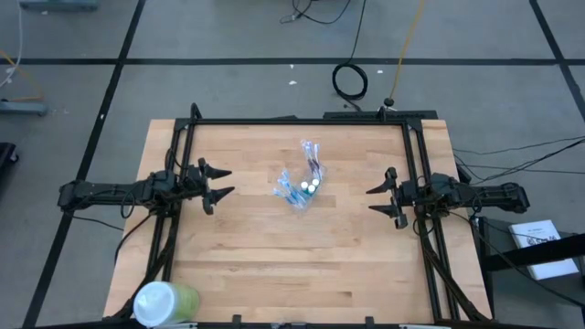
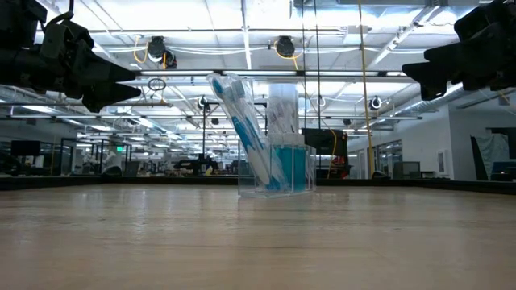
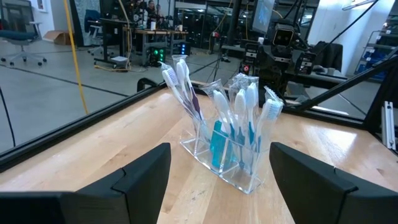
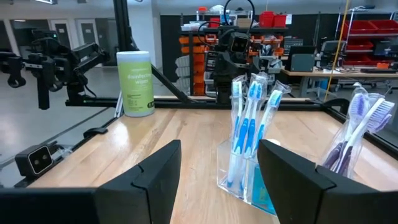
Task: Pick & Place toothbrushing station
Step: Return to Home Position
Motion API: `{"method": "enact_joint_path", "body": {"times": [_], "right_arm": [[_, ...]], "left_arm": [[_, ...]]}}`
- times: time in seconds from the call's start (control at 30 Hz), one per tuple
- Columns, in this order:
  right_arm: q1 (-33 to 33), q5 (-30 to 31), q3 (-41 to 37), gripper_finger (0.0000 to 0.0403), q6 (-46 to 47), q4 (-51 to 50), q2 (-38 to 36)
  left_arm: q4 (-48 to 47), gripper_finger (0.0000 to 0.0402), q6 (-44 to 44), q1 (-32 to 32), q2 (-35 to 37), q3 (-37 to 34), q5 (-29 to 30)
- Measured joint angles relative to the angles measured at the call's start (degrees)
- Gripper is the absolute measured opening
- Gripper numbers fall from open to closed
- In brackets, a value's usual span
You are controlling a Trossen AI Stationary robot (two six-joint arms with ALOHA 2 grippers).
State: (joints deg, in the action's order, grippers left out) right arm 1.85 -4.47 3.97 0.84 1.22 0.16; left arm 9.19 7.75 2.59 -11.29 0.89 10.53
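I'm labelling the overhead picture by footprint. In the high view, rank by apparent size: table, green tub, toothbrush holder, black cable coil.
1. table, by far the largest.
2 and 3. green tub and toothbrush holder: they look about alike, so not ranked.
4. black cable coil, smallest, though it lies on the floor, farther from the camera.

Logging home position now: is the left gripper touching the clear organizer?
Apart. The high view shows bare table between the open left gripper and the clear organizer. The right gripper is apart too.
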Motion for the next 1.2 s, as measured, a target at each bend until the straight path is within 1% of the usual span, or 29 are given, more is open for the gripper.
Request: {"method": "enact_joint_path", "body": {"times": [1.2], "right_arm": [[0.0, -0.1, 0.0, 0.0206, 0.2, 1.5, 0.1]], "left_arm": [[0.0, 0.0283, 0.0, 0.0, 0.0, 0.0, 0.0]]}}
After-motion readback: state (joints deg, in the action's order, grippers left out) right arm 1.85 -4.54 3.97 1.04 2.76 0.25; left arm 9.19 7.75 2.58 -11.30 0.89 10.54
